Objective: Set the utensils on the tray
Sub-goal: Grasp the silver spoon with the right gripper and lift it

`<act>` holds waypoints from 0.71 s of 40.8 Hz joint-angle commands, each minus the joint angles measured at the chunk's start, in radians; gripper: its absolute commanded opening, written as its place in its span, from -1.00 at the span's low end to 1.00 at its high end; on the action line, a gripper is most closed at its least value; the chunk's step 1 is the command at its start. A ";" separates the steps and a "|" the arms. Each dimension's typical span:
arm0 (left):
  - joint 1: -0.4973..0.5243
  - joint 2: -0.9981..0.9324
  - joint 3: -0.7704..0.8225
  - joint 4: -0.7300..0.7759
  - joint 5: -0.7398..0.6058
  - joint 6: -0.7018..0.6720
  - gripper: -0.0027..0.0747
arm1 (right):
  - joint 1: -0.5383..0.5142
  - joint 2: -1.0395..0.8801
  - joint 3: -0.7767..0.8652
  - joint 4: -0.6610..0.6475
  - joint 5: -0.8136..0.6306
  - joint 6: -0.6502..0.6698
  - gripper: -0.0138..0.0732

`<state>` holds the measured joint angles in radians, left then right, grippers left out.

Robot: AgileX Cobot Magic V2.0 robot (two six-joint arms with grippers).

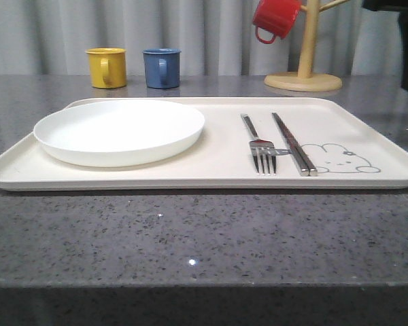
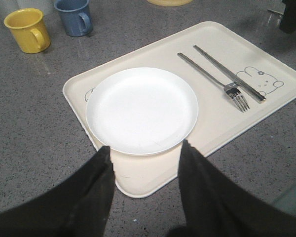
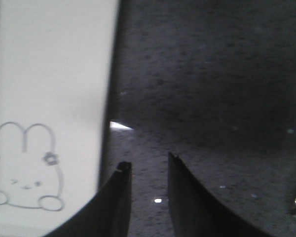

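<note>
Laid side by side on the cream tray (image 1: 190, 178), handles pointing away, between white plate (image 1: 119, 132) and rabbit drawing (image 1: 340, 159) — fork (image 1: 262, 153) and chopsticks (image 1: 292, 144), nearer the right gripper (image 3: 147, 163), narrowly parted and empty just off the tray's rim, than the left gripper (image 2: 145, 146) — wide apart, empty.

Tray (image 1: 367, 132): cream, rectangular, rounded corners, low rim; flat on grey speckled table; grey rabbit drawing at right end.
Fork (image 1: 260, 151): shiny silver, four tines; flat on tray, right of centre, tines toward near rim, handle toward far rim.
Chopsticks (image 1: 293, 143): silver pair, straight, flat; side by side and touching; just right of fork, roughly parallel; near ends beside the rabbit drawing.
Spoon: not seen on tray.
</note>
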<state>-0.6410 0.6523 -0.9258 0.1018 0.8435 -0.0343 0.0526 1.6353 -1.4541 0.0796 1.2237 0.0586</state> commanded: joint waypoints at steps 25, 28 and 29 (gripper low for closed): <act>-0.005 0.003 -0.025 0.003 -0.076 -0.008 -0.17 | -0.324 0.051 -0.024 -0.013 -0.001 -0.220 -0.17; -0.005 0.003 -0.025 0.003 -0.076 -0.008 -0.17 | -0.324 0.061 -0.024 -0.013 -0.027 -0.228 -0.17; -0.005 0.003 -0.025 0.003 -0.076 -0.008 -0.17 | -0.324 0.067 -0.024 -0.014 -0.034 -0.229 -0.17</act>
<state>-0.6410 0.6523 -0.9258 0.1018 0.8435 -0.0343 -0.2654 1.7324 -1.4520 0.0662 1.2201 -0.1431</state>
